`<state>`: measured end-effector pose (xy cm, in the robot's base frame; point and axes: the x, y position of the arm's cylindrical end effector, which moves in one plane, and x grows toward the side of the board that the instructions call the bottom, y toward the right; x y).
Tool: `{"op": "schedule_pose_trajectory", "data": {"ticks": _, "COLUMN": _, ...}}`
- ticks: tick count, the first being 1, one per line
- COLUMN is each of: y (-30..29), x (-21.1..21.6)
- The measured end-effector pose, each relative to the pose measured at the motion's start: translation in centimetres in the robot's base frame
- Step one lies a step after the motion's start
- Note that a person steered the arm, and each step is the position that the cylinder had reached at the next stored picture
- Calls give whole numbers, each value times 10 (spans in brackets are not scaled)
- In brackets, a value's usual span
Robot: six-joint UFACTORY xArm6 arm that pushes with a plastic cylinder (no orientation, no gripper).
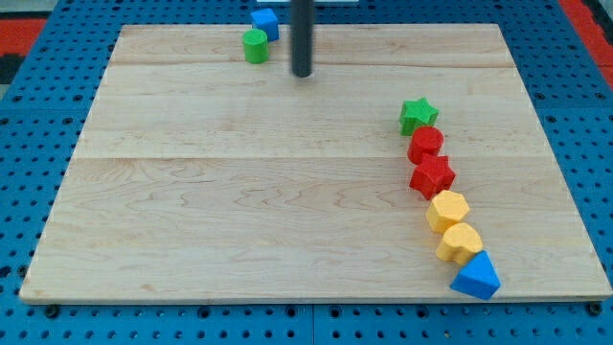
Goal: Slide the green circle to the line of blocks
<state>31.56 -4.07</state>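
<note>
Blue block (265,21) half behind green circle (255,46)

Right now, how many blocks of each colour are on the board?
Green: 2, the green circle and the green star
Red: 2, the upper red block and the red star
Yellow: 2, the upper yellow block and the lower yellow block
Blue: 2, the blue cube and the blue triangle
Total: 8

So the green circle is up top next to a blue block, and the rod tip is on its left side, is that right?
Not quite. The camera view shows my tip on the right of the green circle, not its left. The circle does sit at the top beside the blue block.
</note>
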Motion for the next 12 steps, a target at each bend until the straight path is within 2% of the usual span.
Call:
{"op": "schedule_pose_trajectory", "data": {"ticks": 1, "y": -102, "x": 50}}
{"op": "schedule_pose_trajectory", "data": {"ticks": 2, "y": -180, "x": -6}}
{"op": "schedule_pose_trajectory", "data": {"ticks": 3, "y": -176, "x": -62}}
{"op": "schedule_pose_trajectory", "data": {"ticks": 5, "y": -25, "x": -75}}
{"op": "schedule_pose_trajectory", "data": {"ticks": 6, "y": 8, "x": -75}}
{"op": "schedule_pose_trajectory", "data": {"ticks": 7, "y": -17, "x": -78}}
{"op": "schedule_pose_trajectory", "data": {"ticks": 9, "y": 94, "x": -105}}
{"op": "schedule_pose_trajectory", "data": {"ticks": 10, "y": 125, "x": -66}}
{"op": "schedule_pose_trajectory", "data": {"ticks": 11, "y": 137, "x": -71}}
{"op": "schedule_pose_trajectory", "data": {"ticks": 12, "y": 148, "x": -101}}
